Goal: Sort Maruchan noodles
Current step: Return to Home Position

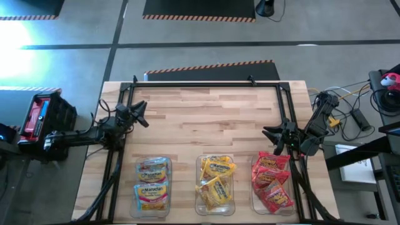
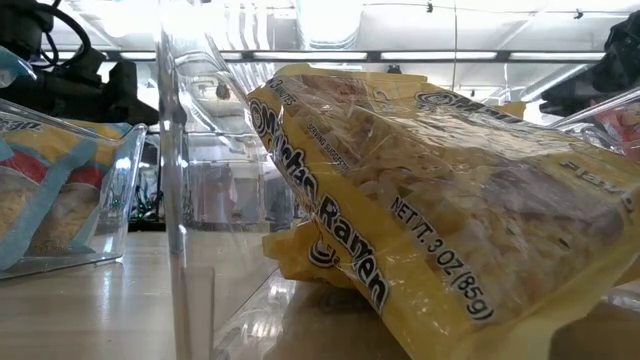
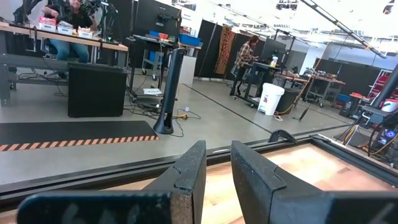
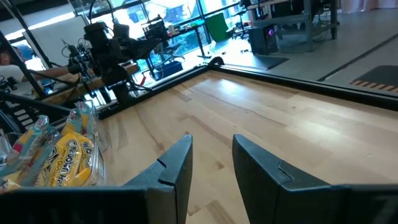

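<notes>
- Sorting is judged finished: blue Maruchan noodles, yellow packets and red packets are seen in three clear bins along the frame's bottom.
- Left gripper, centre left, and right gripper, centre right, are held nearly closed, empty.
- Only homing is called for.

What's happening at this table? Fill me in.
Nothing is being handled right now. Three clear bins in a row at the edge of the table hold noodles sorted by colour: blue packs on the left, yellow packs in the middle, red packs on the right. The left pincer and right pincer hang nearly closed and empty above bare wood, apart from the bins.
</notes>
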{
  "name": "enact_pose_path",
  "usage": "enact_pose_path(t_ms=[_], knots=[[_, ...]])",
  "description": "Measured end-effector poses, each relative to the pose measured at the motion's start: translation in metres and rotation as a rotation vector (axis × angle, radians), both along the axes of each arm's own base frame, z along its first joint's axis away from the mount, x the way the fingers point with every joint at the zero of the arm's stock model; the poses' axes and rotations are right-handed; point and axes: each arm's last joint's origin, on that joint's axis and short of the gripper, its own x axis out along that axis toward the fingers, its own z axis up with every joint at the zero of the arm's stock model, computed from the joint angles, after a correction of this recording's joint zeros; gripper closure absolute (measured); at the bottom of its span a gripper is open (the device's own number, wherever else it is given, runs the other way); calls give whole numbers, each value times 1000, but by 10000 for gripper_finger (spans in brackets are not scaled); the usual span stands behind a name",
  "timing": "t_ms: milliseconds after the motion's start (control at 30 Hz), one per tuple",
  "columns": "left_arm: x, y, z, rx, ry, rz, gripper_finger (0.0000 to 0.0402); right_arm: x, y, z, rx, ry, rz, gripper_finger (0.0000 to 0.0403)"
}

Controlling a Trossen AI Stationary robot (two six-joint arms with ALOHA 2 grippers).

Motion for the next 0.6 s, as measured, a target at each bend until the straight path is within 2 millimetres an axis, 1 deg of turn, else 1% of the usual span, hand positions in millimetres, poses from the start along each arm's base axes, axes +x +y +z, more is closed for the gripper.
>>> enact_pose_path(t_ms=[267, 467, 600], knots=[[0, 0, 0, 0, 0, 0, 342, 0, 0, 0, -9, 4, 1, 300], [0, 0, 0, 0, 0, 0, 342, 0, -1, 0, -166, 70, 14, 300], [0, 0, 0, 0, 0, 0, 342, 2, -3, -1, -258, 115, -16, 300]])
